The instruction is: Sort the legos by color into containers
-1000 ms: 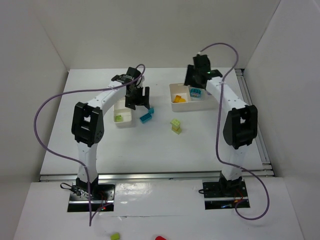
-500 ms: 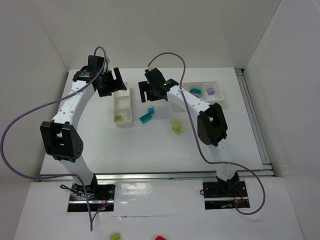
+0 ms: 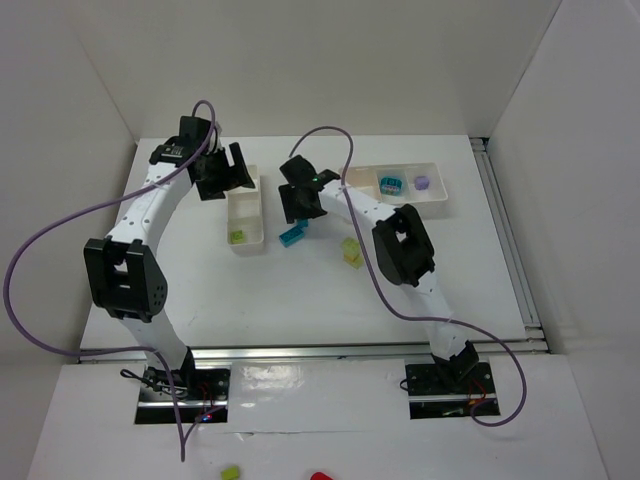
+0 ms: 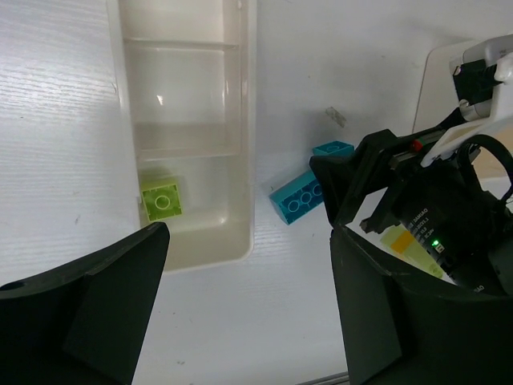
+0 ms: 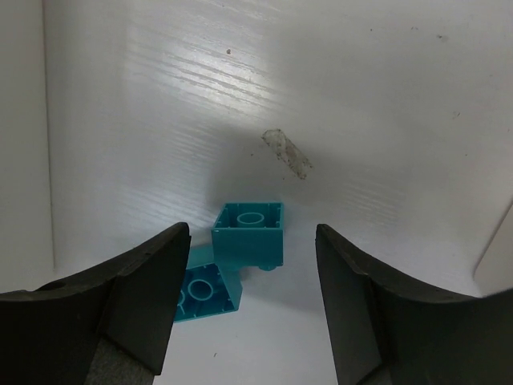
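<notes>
The right fingers (image 5: 128, 305) are spread wide and empty, poised straight above the teal legos (image 5: 247, 233). That's two bricks touching, one sitting square and one tipped against it, on the white surface (image 5: 361, 96) just right of the narrow tray (image 3: 245, 210), centre of the overhead view. The wide spread makes sense: the pair lies at an awkward angle, and the fingers need room to straddle one brick without knocking the other. In the wrist view the upper brick sits between the two fingers, low centre of frame, so I'd call this the line-up for a grasp, not a grasp yet.

Over at the upper left of the overhead view, the left fingers (image 4: 88, 321) hang open too, holding nothing, beside the narrow tray's far end. I'd judge they're held there to leave the middle free. Their camera shows one lime green brick (image 4: 163, 199) resting in the tray's end compartment, left of frame.

The wide tray (image 3: 405, 199), upper right of centre, already holds a teal brick (image 3: 390, 184) and a purple brick (image 3: 422, 184) in separate compartments, so the teal pair likely belongs there. A yellow-green stack (image 3: 351, 251) waits on the surface, below and right of the teal pair. The risk is that the fingers close across both bricks and drag them.
</notes>
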{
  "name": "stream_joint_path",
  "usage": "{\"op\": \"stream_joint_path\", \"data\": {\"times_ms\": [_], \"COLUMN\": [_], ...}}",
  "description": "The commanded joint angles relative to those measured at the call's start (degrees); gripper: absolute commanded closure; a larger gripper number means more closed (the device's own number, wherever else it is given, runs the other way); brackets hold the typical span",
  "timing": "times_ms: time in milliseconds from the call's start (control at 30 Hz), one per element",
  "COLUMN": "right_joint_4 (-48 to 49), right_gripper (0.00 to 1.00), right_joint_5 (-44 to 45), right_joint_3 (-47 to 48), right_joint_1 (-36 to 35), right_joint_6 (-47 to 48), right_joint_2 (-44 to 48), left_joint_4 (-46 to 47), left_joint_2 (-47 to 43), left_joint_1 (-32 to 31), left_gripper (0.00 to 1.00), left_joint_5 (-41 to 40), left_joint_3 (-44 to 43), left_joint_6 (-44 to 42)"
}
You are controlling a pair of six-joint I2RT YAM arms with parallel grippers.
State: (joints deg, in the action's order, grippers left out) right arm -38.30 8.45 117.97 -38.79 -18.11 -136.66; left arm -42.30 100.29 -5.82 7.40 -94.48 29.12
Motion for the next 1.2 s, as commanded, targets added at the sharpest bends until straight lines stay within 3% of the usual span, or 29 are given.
{"op": "stream_joint_path", "data": {"times_ms": [0,133,267,433,500,700,867,1167], "right_joint_4": [0.25,0.86,-0.98,-2.03,-2.56,-1.52,1.38,2.01], "right_gripper": [0.33,0.45,0.45,0.68,0.71,0.72,0.72,0.71], "right_joint_5": [1.92,0.79,0.78,2.0,2.53,5.61,11.05,13.27], "right_joint_3": [-0.81,-0.12,2.35,2.88,4.8,6.58,-0.27,-12.85], "right_joint_1": [-1.03,-1.03,-1.03,-1.03,-0.51,3.44,11.0,22.43], "right_joint_6": [-0.35,-0.35,-0.35,-0.35,-0.35,-0.35,-0.96,-2.02], "right_joint_2": [1.22,1.22,0.08,0.95,2.09,10.08,19.74,22.84], "left_joint_4": [1.08,1.08,1.08,1.08,1.08,1.08,1.61,1.61], "left_joint_2": [0.43,0.96,0.96,1.49,1.49,2.01,2.63,3.77], "left_joint_1": [0.29,0.29,0.29,0.29,0.29,0.29,0.29,-0.76], "left_gripper": [0.09,0.09,0.09,0.09,0.09,0.09,0.09,0.1], "left_joint_5": [0.95,0.95,1.48,1.48,1.48,2.01,2.62,3.76], "left_joint_3": [0.17,0.17,-0.36,-0.36,-0.88,-1.5,-2.03,-3.17], "left_joint_6": [0.67,0.67,0.67,0.67,0.67,0.67,0.67,0.14]}}
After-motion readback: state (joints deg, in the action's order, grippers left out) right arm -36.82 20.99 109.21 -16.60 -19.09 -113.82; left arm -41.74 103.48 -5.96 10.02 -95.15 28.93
